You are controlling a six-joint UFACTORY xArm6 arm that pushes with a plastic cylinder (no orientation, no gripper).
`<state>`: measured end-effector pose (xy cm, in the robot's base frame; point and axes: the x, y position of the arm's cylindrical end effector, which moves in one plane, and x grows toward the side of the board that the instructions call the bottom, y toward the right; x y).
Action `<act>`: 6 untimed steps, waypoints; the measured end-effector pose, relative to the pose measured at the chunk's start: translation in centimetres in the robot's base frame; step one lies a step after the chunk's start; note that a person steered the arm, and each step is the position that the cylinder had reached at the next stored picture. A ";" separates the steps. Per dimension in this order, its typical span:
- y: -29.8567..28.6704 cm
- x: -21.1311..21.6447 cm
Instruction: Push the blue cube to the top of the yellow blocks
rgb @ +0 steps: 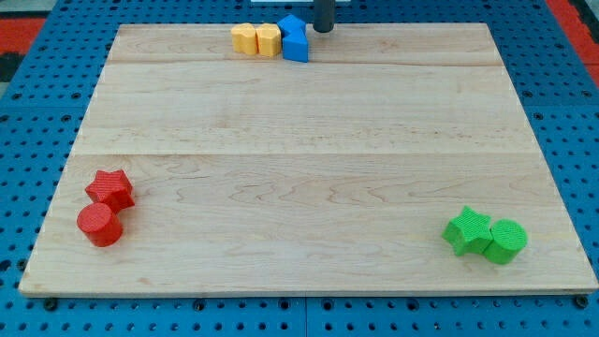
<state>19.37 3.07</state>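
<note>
Two yellow blocks sit side by side at the view's top: the left one and the right one. Two blue blocks touch the right yellow block. The blue cube lies at the very top edge; the blue triangle lies just below it. My tip is just right of the blue blocks, close to or touching the upper one.
A red star and a red cylinder sit at the bottom left. A green star and a green cylinder sit at the bottom right. The wooden board lies on a blue pegboard.
</note>
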 end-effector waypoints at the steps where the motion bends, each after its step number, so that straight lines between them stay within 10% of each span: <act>1: -6.5 -0.1; 6: -22.5 2.9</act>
